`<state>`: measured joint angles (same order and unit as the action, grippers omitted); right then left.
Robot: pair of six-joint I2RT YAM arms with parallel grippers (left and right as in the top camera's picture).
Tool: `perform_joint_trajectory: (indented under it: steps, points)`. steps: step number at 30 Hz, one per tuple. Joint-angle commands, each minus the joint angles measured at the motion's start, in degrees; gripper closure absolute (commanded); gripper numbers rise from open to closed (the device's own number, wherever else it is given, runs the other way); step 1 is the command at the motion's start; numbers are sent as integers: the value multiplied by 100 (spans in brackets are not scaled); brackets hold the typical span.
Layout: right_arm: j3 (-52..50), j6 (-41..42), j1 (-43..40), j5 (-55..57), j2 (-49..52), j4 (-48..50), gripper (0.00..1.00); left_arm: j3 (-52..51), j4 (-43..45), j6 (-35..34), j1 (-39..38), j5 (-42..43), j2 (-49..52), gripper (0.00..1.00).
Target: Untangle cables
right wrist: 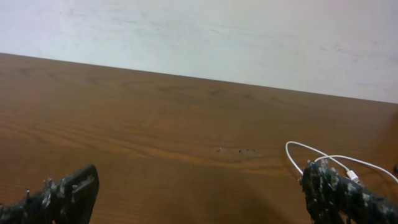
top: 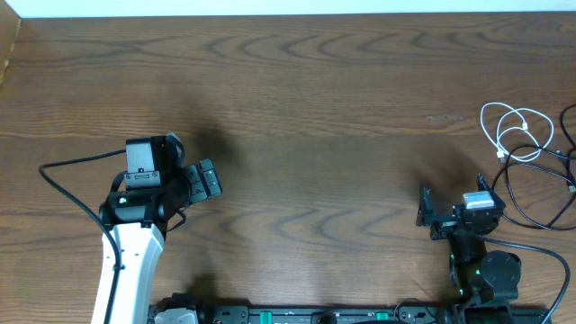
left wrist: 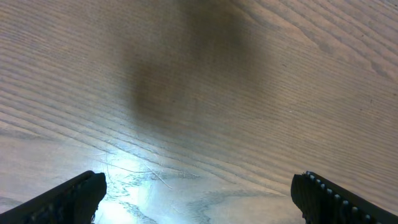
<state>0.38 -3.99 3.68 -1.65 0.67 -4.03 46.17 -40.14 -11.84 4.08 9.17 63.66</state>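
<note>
2 cables: white cable (top: 515, 129) lay coiled at the wooden table's (top: 315, 90) right edge; thin black cable (top: 517, 214) looped beside it, overlapping.
Left gripper (top: 209, 178): jaws spread wide, empty, over bare wood.
Right gripper (top: 425, 209): jaws spread wide, empty, near the cables, not touching.

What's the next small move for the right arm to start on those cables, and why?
Probably ease the right tool forward and slightly to its right, toward the white cable. Both tools are open and empty. The white cable lies coiled just ahead of the right tool, apparently crossing the black cable. The left tool sits far off on the other side.
</note>
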Motion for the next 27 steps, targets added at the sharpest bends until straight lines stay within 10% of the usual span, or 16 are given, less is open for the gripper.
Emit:
perform_joint_trajectory:
  steps: [1,27]
  points:
    - [-7,28,48,46,-33,-31,1,-31,-4,-26,9,70,7,0]
    - [-7,28,48,46,-33,-31,1,-33,-22,24,11,-103,-66,0]
